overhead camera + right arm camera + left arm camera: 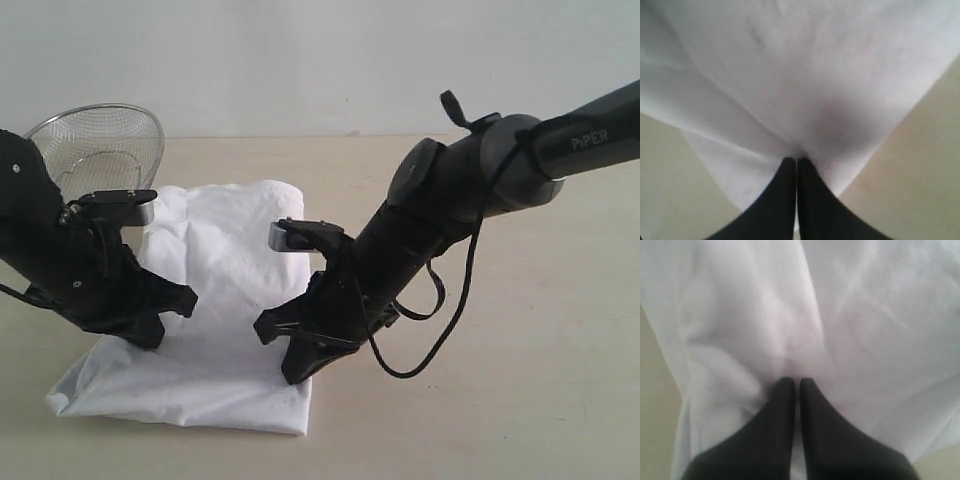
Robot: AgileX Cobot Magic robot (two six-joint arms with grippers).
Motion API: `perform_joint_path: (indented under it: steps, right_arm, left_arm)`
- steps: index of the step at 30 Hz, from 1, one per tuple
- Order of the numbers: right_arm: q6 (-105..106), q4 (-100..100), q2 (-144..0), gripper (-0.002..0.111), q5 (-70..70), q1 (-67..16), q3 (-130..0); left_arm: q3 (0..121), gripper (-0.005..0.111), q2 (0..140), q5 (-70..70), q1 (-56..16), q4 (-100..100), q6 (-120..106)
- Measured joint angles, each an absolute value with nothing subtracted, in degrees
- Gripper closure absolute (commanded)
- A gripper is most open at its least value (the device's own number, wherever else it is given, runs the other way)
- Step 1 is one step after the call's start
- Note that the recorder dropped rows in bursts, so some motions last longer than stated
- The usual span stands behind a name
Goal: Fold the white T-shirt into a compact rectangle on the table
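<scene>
**A:** What's around the shirt (pixel 230 265)?

**B:** A wire-mesh bowl (pixel 100 150) at its ten o'clock, on the far side of the left arm, which hides the bowl's lower edge. A loose black cable (pixel 455 320) loops off the right arm over the bare counter (pixel 520 400).

**A:** And the shirt itself?

**B:** It lies crumpled on the counter, left of centre. Its near part is flat and its far part is bunched up.

**A:** What about the grippers?

**B:** The left gripper (pixel 148 335) is down at the shirt's nine o'clock edge, and the right gripper (pixel 295 372) is at about four o'clock. In both wrist views the jaws are pressed together, with white cloth puckering into the tips, so each is pinching fabric. The arms cover parts of the shirt's left and right sides.

**A:** What's the surface like, and the room?

**B:** The counter is pale beige and far wider than the shirt. At twelve o'clock, behind it, stands a plain white wall (pixel 300 60).
</scene>
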State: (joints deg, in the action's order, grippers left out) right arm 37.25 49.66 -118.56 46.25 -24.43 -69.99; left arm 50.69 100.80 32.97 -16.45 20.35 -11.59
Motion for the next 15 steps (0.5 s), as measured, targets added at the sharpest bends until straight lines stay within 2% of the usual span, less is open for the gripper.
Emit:
perform_joint_path:
  steps: [7,15]
  right_arm:
    - [39.84,52.99,-112.14,0.108,46.43,-21.46,-75.4]
    - [40.43,55.02,-119.11,0.108,46.21,-21.46,-80.49]
  left_arm:
    - [54.56,0.102,93.41,33.71,-16.35,24.04,-12.26]
    - [64.79,0.102,108.06,32.82,-15.98,25.08,-13.49]
